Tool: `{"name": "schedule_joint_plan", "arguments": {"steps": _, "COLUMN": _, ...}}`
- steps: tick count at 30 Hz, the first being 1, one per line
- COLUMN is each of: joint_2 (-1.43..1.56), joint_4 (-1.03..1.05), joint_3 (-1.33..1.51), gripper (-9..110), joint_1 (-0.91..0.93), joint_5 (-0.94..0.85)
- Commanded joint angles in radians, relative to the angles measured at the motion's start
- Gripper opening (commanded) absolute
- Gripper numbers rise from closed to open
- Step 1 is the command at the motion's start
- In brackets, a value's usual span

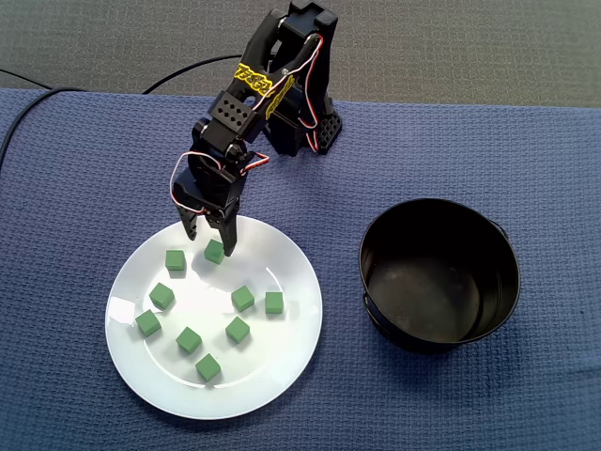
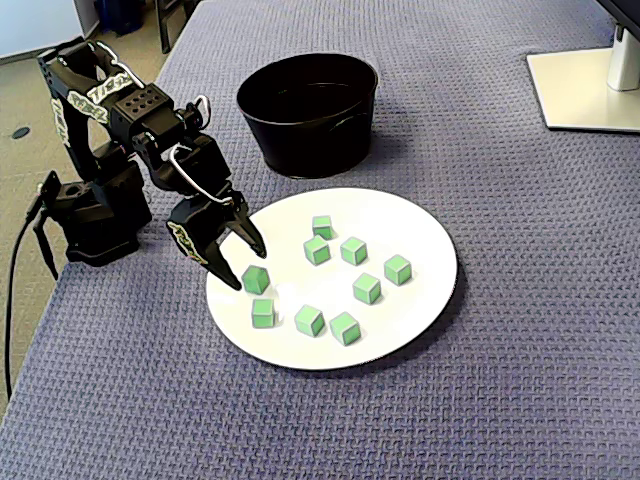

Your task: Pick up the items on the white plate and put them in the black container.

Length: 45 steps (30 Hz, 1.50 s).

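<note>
Hovering over the far side of the white plate (image 1: 282, 368), toward the arm's base, the gripper (image 1: 208, 241) is keeping its jaws spread and clasping nothing. Nine green cubes (image 1: 238, 330) are lying scattered across the plate, with one sitting just beside the fingertips. The black container (image 1: 439, 331) is standing near the plate, on its right in a fixed view.

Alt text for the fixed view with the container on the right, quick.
The open gripper hangs over one of nine green cubes near the white plate's far edge. The black container at right is empty.
</note>
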Motion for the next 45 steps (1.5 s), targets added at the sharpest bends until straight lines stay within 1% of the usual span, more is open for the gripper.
{"name": "schedule_joint_plan", "arguments": {"steps": 1, "joint_2": -0.008, "joint_4": -0.028, "joint_3": 0.005, "gripper": 22, "joint_1": -0.009, "joint_5": -0.017}}
{"name": "schedule_joint_plan", "arguments": {"steps": 7, "joint_2": -0.035, "joint_4": -0.032, "joint_3": 0.011, "gripper": 21, "joint_1": -0.032, "joint_5": -0.011}}
{"name": "schedule_joint_plan", "arguments": {"steps": 13, "joint_2": -0.054, "joint_4": -0.104, "joint_3": 0.044, "gripper": 19, "joint_1": -0.041, "joint_5": -0.018}}
{"name": "schedule_joint_plan", "arguments": {"steps": 18, "joint_2": -0.06, "joint_4": -0.135, "joint_3": 0.055, "gripper": 15, "joint_1": -0.041, "joint_5": -0.02}}
{"name": "schedule_joint_plan", "arguments": {"steps": 25, "joint_2": -0.058, "joint_4": -0.153, "joint_3": 0.078, "gripper": 5, "joint_1": -0.048, "joint_5": -0.02}}
{"name": "schedule_joint_plan", "arguments": {"steps": 30, "joint_2": -0.006, "joint_4": -0.166, "joint_3": 0.117, "gripper": 0, "joint_1": -0.061, "joint_5": 0.006}}
{"name": "schedule_joint_plan", "arguments": {"steps": 35, "joint_2": 0.126, "joint_4": -0.181, "joint_3": 0.123, "gripper": 0, "joint_1": -0.078, "joint_5": 0.074}}
{"name": "schedule_joint_plan", "arguments": {"steps": 39, "joint_2": 0.302, "joint_4": -0.186, "joint_3": 0.098, "gripper": 0, "joint_1": -0.107, "joint_5": 0.193}}
{"name": "schedule_joint_plan", "arguments": {"steps": 42, "joint_2": 0.414, "joint_4": -0.169, "joint_3": 0.003, "gripper": 0, "joint_1": -0.166, "joint_5": 0.362}}
{"name": "schedule_joint_plan", "arguments": {"steps": 45, "joint_2": 0.499, "joint_4": -0.11, "joint_3": -0.143, "gripper": 0, "joint_1": -0.264, "joint_5": 0.586}}
